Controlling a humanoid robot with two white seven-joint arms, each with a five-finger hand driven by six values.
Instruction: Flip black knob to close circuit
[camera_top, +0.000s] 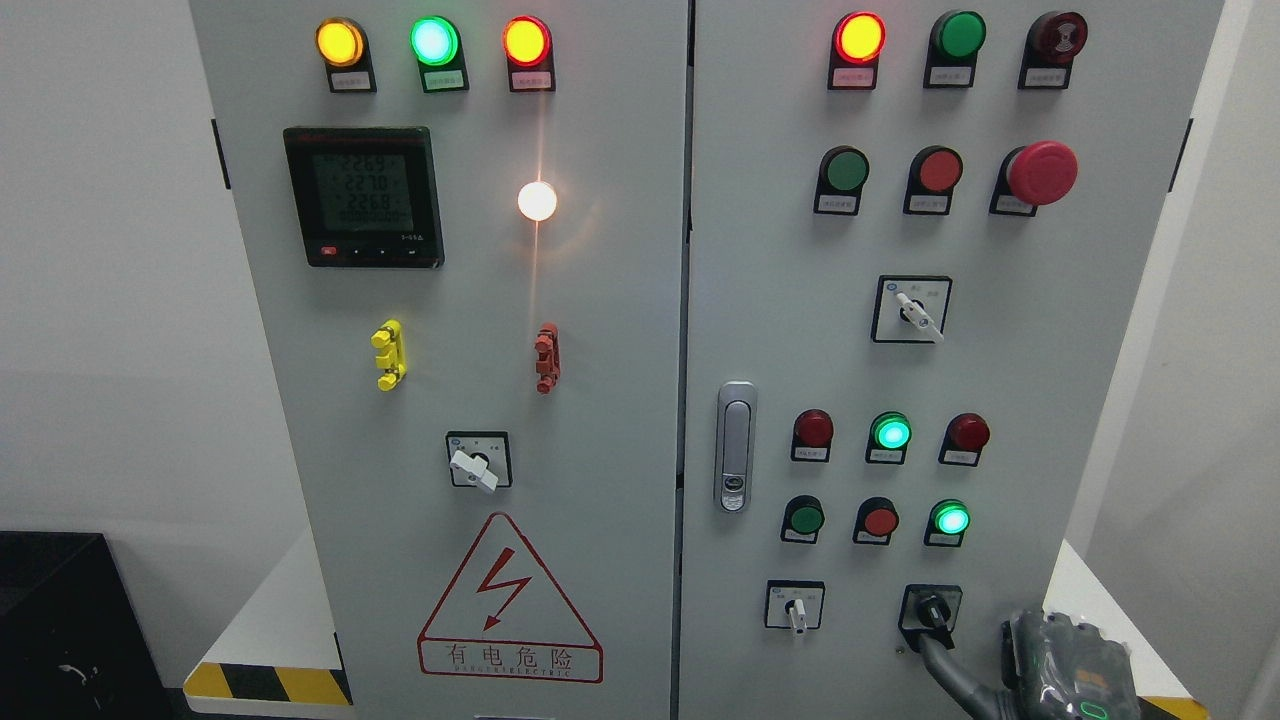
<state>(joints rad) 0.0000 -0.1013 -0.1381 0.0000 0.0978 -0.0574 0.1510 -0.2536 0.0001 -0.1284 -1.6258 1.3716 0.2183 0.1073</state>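
While the grey electrical cabinet (600, 400) fills most of the view with its two doors side by side, the robot's right hand (1060, 665) comes in at the lower right corner. It is grey and dark, with a small green light near the bottom edge. One long grey finger (945, 660) reaches up and left to the black knob (931, 608), and its tip touches the knob's lower end. The other fingers are bunched low in the corner and partly cut off, so I cannot tell whether the hand is open or closed.

The black knob sits in a black square plate at the bottom of the right door, the rightmost of two switches there. Just to its left is a white switch (795, 608) on a white plate, its handle pointing down.

Above these are two rows of small round lamps, some red, some glowing green. Higher up is another white switch (912, 310), then round buttons and a large red mushroom button (1040, 172). A metal door handle (735, 447) stands at the right door's left edge.

The left door carries three lit lamps along the top, a digital meter (363, 196), a bright white light (537, 200), a yellow clip (389, 354), a red clip (546, 357), a white switch (478, 462) and a red warning triangle (508, 600).
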